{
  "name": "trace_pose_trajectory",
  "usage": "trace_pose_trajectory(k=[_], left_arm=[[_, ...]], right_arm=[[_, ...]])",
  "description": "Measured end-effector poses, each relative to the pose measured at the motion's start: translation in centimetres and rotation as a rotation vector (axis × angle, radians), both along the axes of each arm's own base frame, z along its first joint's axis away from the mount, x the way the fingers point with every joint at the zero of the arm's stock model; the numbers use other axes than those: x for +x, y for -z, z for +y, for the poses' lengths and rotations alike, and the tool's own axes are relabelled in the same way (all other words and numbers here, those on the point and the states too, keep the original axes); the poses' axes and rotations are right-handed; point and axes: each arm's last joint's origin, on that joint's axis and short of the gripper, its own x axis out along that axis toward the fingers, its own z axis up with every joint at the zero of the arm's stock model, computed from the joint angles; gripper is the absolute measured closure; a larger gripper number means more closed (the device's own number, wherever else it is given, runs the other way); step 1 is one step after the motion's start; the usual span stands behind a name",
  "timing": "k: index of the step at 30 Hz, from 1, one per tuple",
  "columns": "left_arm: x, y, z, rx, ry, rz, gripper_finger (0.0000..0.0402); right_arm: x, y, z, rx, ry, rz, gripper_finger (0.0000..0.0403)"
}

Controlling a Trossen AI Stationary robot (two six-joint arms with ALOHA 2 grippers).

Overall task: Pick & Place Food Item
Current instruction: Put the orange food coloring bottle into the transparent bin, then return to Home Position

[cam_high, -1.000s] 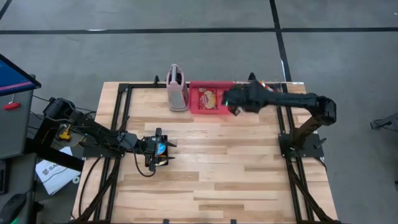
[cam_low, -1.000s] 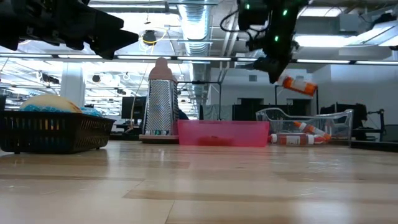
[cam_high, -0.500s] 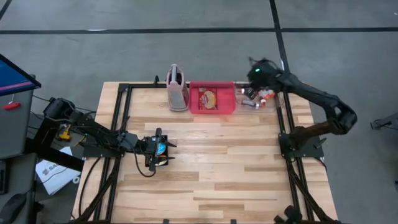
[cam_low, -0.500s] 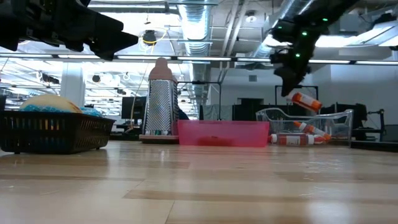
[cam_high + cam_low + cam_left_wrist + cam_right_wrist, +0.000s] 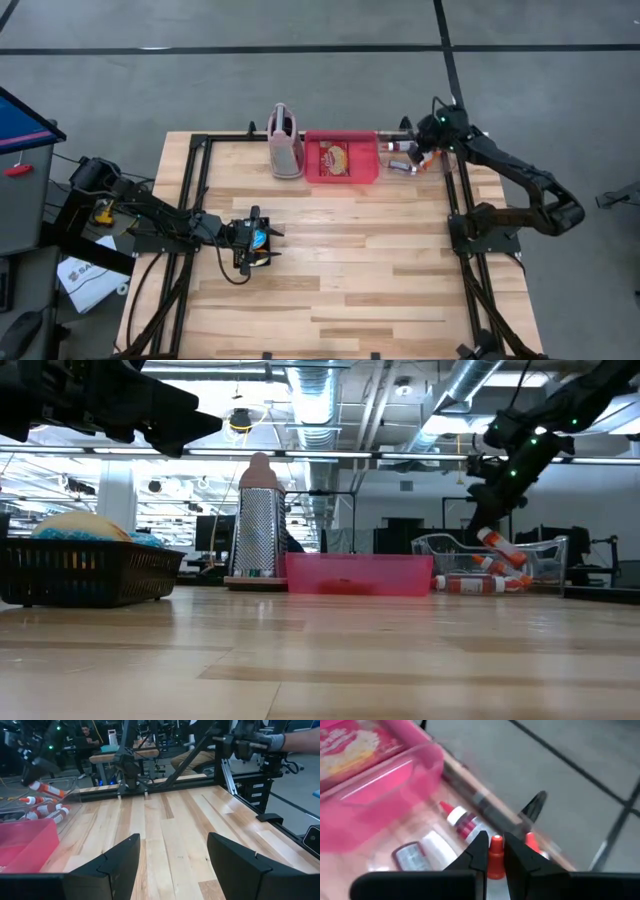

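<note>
While the left arm waits at about 8 o'clock on the wooden table (image 5: 340,260), its left gripper (image 5: 262,243) hangs with both fingers spread and nothing between them, over a black basket (image 5: 85,572) that holds a yellowish item. Toward 12 o'clock stands a metal grater (image 5: 284,140) with a pink handle, and just beside it, on its 3 o'clock side, a pink bin (image 5: 341,160) with a printed food packet (image 5: 335,157) lying inside. Next comes a clear tray (image 5: 495,565) at roughly 1 o'clock, touching the bin's far side, with several small red-capped bottles lying in it. Over that tray the right gripper (image 5: 424,156) is clenched on 1 small bottle (image 5: 497,546) — white body, orange-red cap — held tilted, cap upward between the fingertips in the right wrist view and low above the other bottles. Past the table's far edge, the left wrist view shows a person's gloved hand (image 5: 260,742) on a stand.
</note>
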Motion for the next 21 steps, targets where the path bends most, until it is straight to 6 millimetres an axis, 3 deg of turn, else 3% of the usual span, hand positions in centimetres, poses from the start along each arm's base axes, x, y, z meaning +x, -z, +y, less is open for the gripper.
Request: trace_pose_trajectory(k=[4,10,21], left_arm=[[0.0,0.0,0.0,0.011,0.000,0.000,0.0175],[-0.1,0.4,0.7,0.027,-0.028,0.001,0.0175],[-2.2,2.7,2.6,-0.045,-0.103,-0.066,0.0175]], right_arm=[[-0.5,0.8,-0.2,0.052,-0.083,-0.060,0.0374],[-1.1,0.7,-0.5,0.077,-0.275,-0.286,0.0355],[-1.9,0.7,-0.9,0.066,-0.276,-0.292,0.0292]])
